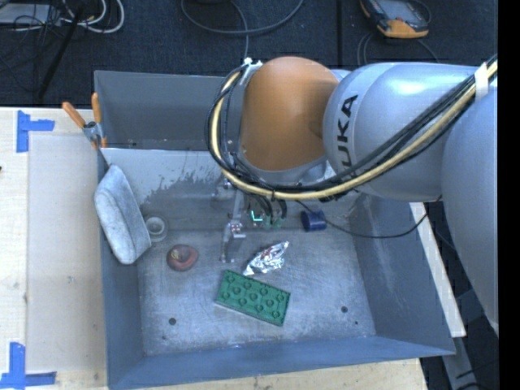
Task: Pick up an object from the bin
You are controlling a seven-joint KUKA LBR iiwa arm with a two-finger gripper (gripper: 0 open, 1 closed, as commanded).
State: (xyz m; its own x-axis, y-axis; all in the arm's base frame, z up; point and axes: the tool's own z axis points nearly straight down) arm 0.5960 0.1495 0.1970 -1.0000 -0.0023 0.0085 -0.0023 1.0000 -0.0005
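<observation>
1. took the green studded plate [253, 297] as the landmark; found it lying flat on the floor of the grey bin [146, 331], near the front wall.
2. located the gripper [231, 246] just behind the plate's left end, low over bare floor, hanging below the orange wrist cover [284, 112] of the arm.
3. could not tell whether the gripper was spread or pressed together.
4. located the crumpled foil piece [268, 258] just behind the plate's middle and just beside the gripper, on the side toward the arm; recorded it as the thing nearest the gripper; could not tell whether touching or apart.
5. located the brown-red round thing [182, 257] behind and to the left of the plate, near the gripper on its other side, apart from it.
6. located the small grey ring [154, 227] farther left and farther back from the plate.
7. located the grey oblong pad [120, 214] well apart from the plate, tilted against the left wall.
8. located the blue thing [314, 219] behind the plate's right end, in full view just in front of the arm's cables.
</observation>
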